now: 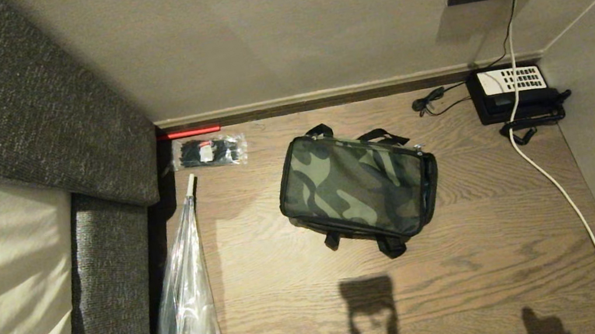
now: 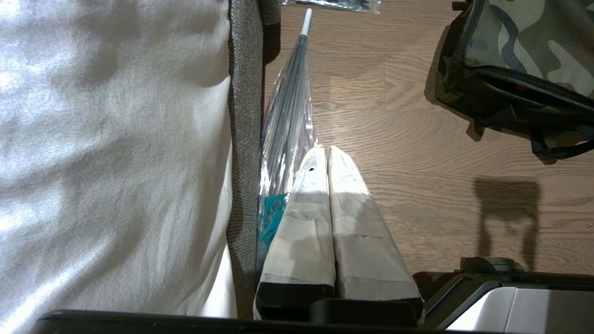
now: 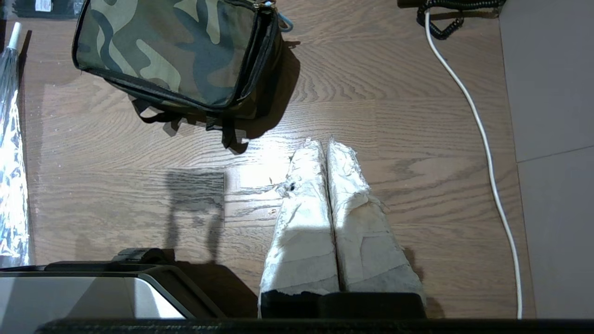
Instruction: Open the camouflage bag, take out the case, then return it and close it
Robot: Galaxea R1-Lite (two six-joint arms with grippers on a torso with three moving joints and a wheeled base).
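Observation:
The camouflage bag lies closed on the wooden floor in the middle of the head view, black straps sticking out at its near and far sides. It also shows in the left wrist view and the right wrist view. The case is hidden. My left gripper is held high beside the bed, shut and empty, its taped fingers pressed together. My right gripper is shut and empty too, above bare floor, nearer to me than the bag and apart from it. Neither gripper appears in the head view.
A bed with grey fabric edge runs along the left. A folded clear umbrella lies beside it. A clear packet of black items sits near the wall. A black telephone and a white cable are at the right.

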